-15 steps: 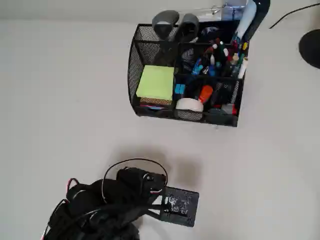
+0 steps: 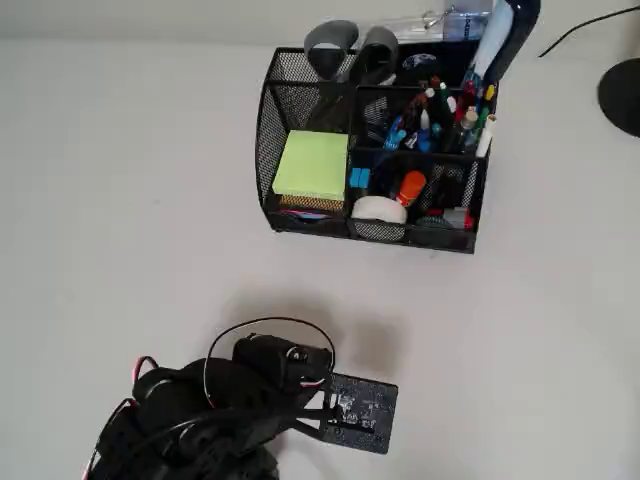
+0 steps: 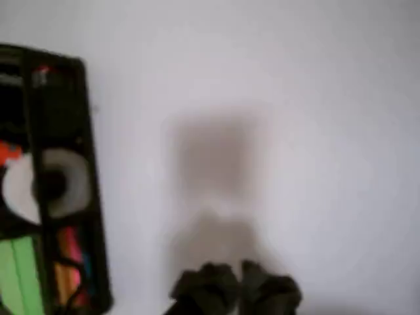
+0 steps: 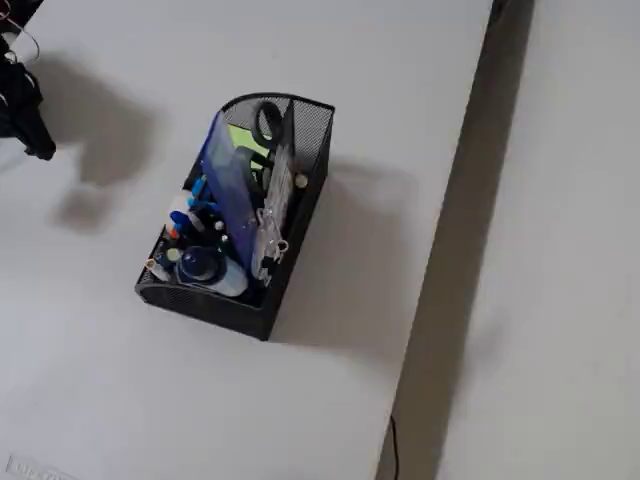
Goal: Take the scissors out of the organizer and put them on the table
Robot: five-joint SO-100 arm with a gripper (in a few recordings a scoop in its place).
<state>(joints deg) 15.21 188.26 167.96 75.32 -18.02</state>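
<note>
The scissors [image 2: 350, 50] stand blades-down in the back left compartment of the black mesh organizer [image 2: 275, 120], with their grey loop handles sticking out above the rim. In the fixed view their handles [image 4: 268, 120] show at the organizer's [image 4: 300, 200] curved end. My gripper [image 3: 237, 285] is shut with nothing in it and hovers over the bare off-white table [image 3: 295, 131], well short of the organizer [image 3: 92, 197]. It also shows in the fixed view, where the gripper [image 4: 25, 110] hangs at the far left. The black arm [image 2: 230, 400] sits at the bottom of the overhead view.
Green sticky notes [image 2: 313, 165], a tape roll [image 2: 380, 210] and several pens [image 2: 440, 115] fill the other compartments. A black round object [image 2: 622, 95] sits at the right edge. The table edge [image 4: 450, 250] runs down the right side of the fixed view.
</note>
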